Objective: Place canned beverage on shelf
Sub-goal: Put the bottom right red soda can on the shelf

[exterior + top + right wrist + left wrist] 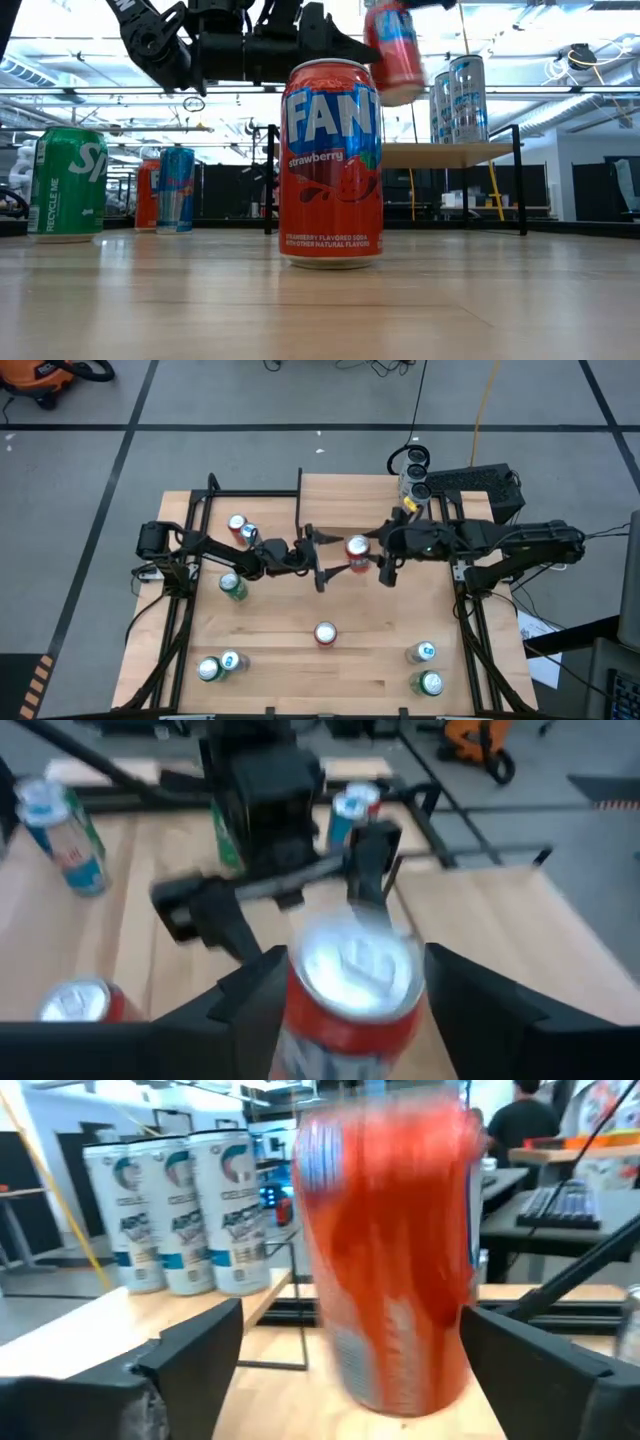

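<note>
A red can [356, 546] hangs in the air over the table's middle, in front of the shelf [345, 500], a raised light-wood board at the far edge with white cans [414, 472] on its right end. My right gripper [364, 553] comes from the right and is shut on this can. In the low view the can [395, 50] is tilted, high above the tabletop. My left gripper [322, 558] comes from the left and is open. Its two fingers [190, 1360] stand on either side of the can [390, 1260] without touching it. My right gripper pinches the red can between its two fingers, on opposite sides of its wall [300, 1025] just below the silver top [355, 960]. The fingers come from the table's right, slanting a little down. The can is lifted clear of the table and tilted.
A red Fanta can [325, 632] stands mid-table near the front. Green cans [233, 586] [208, 670] [430, 683], light cans [232, 660] [423, 652] and a red and a blue can [240, 527] stand around it. Black frame rails [250, 492] run along the far left.
</note>
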`<action>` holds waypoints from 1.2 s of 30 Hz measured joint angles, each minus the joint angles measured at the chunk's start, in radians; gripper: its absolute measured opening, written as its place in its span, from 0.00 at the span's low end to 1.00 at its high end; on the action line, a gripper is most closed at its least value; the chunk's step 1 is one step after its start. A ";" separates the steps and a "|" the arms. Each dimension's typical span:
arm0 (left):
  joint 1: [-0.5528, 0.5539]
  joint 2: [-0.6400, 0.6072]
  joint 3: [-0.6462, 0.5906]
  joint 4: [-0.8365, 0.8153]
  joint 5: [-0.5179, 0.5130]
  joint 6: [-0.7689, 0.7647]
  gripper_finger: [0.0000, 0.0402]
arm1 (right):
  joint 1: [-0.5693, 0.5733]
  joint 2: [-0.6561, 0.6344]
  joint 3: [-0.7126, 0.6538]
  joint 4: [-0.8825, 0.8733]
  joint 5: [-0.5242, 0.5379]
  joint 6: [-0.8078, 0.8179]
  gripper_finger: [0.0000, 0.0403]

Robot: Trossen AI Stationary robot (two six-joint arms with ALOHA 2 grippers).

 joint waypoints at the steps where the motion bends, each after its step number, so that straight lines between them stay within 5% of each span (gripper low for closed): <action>1: 0.006 -0.001 0.000 0.009 0.000 0.005 0.94 | -0.012 -0.002 0.010 -0.001 -0.007 -0.005 0.52; 11: 0.050 -0.003 0.051 -0.273 0.114 -0.047 0.90 | -0.078 0.006 0.010 -0.101 -0.113 0.019 0.41; 17: 0.039 -0.003 0.050 -0.417 0.010 -0.031 0.89 | -0.013 0.009 -0.022 -0.188 -0.073 0.153 0.44; 22: 0.023 -0.002 0.050 -0.488 -0.063 -0.022 0.89 | 0.066 0.035 -0.194 -0.166 0.074 0.312 0.48; 28: 0.018 0.014 0.048 -0.558 -0.066 -0.027 0.89 | 0.097 0.056 -0.483 0.082 0.396 0.483 0.53; 32: 0.019 0.013 0.048 -0.548 -0.087 -0.028 0.89 | 0.065 0.090 -0.592 0.273 0.435 0.454 0.50; 36: 0.019 0.013 0.048 -0.545 -0.095 -0.026 0.89 | 0.028 0.151 -0.624 0.288 0.465 0.456 0.45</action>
